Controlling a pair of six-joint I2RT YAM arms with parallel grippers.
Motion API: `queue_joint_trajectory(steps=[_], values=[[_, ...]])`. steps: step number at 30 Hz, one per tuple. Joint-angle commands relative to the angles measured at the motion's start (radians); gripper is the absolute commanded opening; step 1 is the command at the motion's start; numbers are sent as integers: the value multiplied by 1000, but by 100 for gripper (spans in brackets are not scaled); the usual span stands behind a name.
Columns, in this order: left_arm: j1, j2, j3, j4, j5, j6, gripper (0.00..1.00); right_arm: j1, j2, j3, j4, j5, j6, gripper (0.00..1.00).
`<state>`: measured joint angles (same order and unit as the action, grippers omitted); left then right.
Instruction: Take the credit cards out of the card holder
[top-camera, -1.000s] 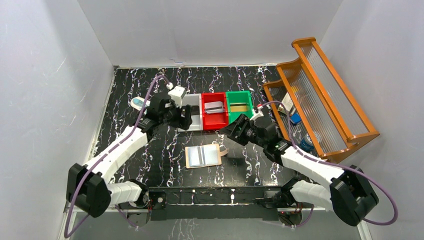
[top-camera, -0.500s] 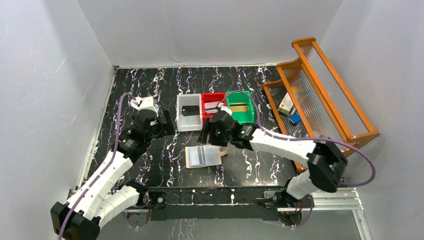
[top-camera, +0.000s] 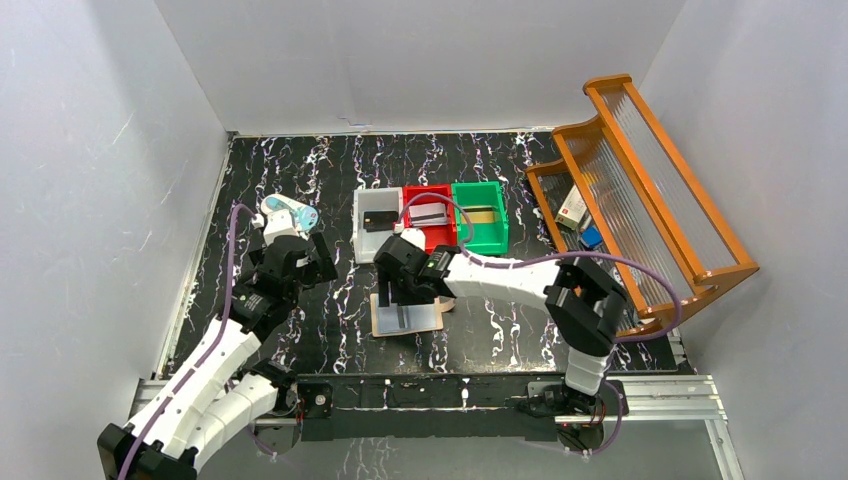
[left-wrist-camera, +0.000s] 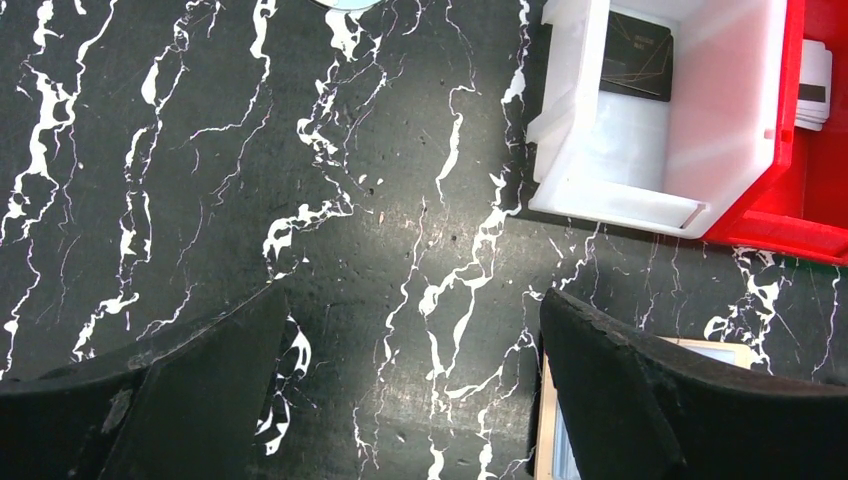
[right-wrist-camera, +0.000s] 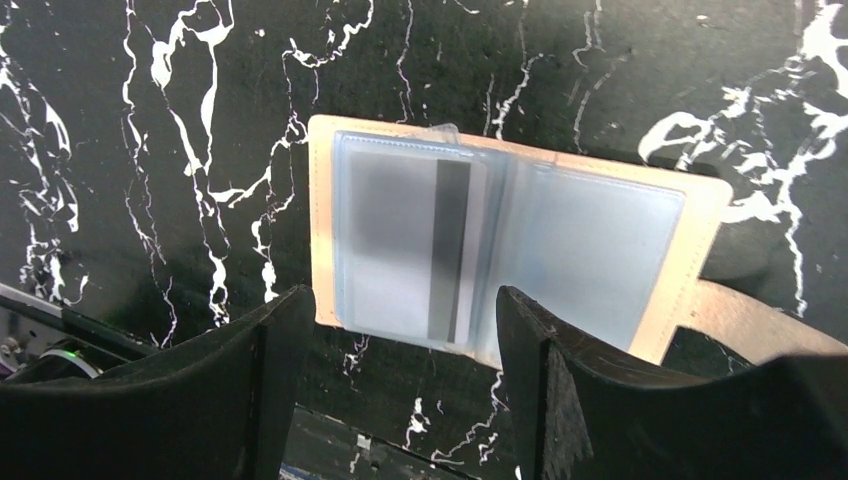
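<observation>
- Your right gripper hangs over the beige-tan, leather-like bifold card holder. Its jaws are apart and nothing is clamped between them. The two fingers straddle the holder's near edge.
- The card holder lies opened flat on the black, white-veined marble-pattern table, close to the front edge, with its pale grey-blue pockets facing up.
- A silvery-grey plastic card with a dark stripe sits inside one pocket.
- Your left gripper stands with jaws spread wide and empty, over bare table just beside the white plastic bin.
- The white bin holds a black card.
- The red plastic bin next to it holds a pale striped card.
- The green plastic bin holds a gold card.
</observation>
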<state>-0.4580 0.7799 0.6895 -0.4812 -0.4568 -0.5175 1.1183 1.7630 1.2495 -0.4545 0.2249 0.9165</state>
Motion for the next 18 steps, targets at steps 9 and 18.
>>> queue_joint_trajectory(steps=[9,18], values=[[5,-88,-72,-11,-35,4,98,18,153,173,-107,2,-28,75],[6,-92,-84,-5,-28,2,98,18,223,232,-156,6,-49,75]])
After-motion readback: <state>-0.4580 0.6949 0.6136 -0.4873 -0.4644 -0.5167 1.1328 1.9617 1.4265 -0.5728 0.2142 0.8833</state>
